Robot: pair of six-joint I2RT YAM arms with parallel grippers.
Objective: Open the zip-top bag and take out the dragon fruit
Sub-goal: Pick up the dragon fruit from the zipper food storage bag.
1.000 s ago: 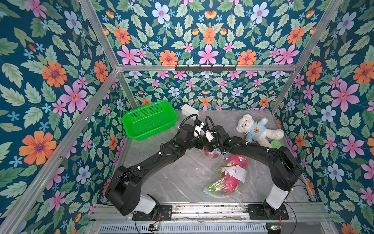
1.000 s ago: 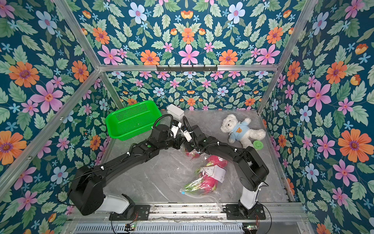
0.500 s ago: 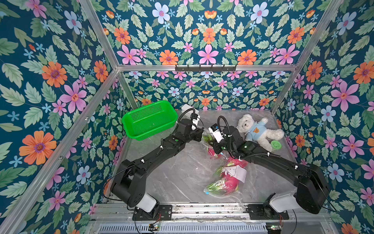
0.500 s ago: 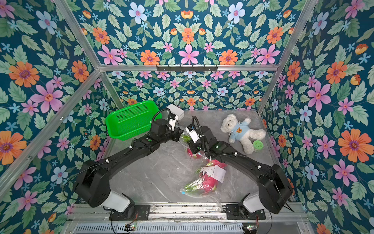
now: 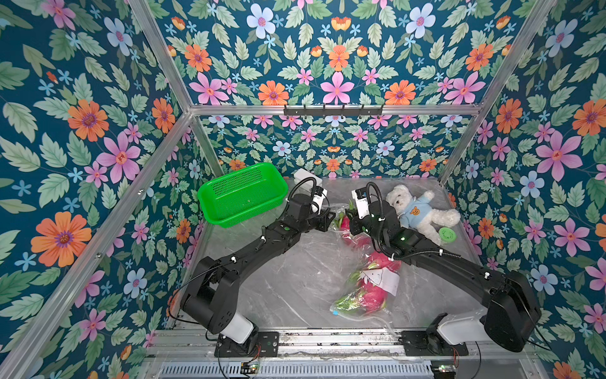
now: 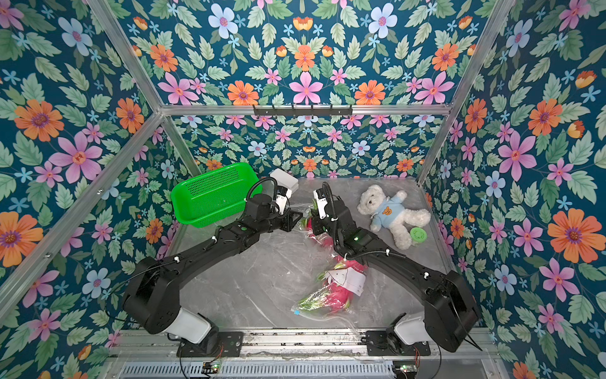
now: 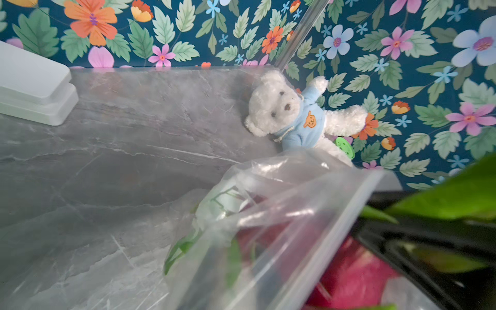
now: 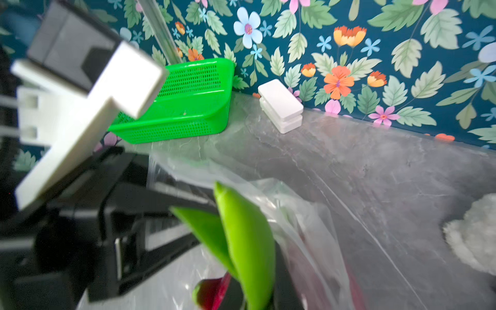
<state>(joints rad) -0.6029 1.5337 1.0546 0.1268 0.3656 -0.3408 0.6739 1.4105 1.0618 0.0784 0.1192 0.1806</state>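
Extraction is happening at frame centre: right gripper (image 5: 351,220) is pinching (jaws nearly shut) a dragon fruit (image 5: 343,223) at the zip-top bag (image 5: 360,311) mouth, while left gripper (image 5: 329,219) is standing slightly parted at the rim. Drawing straight outward, slowly, is looking wisest, lest scales snag plastic.

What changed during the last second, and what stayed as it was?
The grippers, close together before at the mouth of the clear zip-top plastic bag, drew apart. The right gripper pulled toward the white teddy bear, apparently shut on a green scale of a magenta dragon fruit; the left gripper backed toward the green plastic basket and its jaws parted. Basket and bear stayed put.
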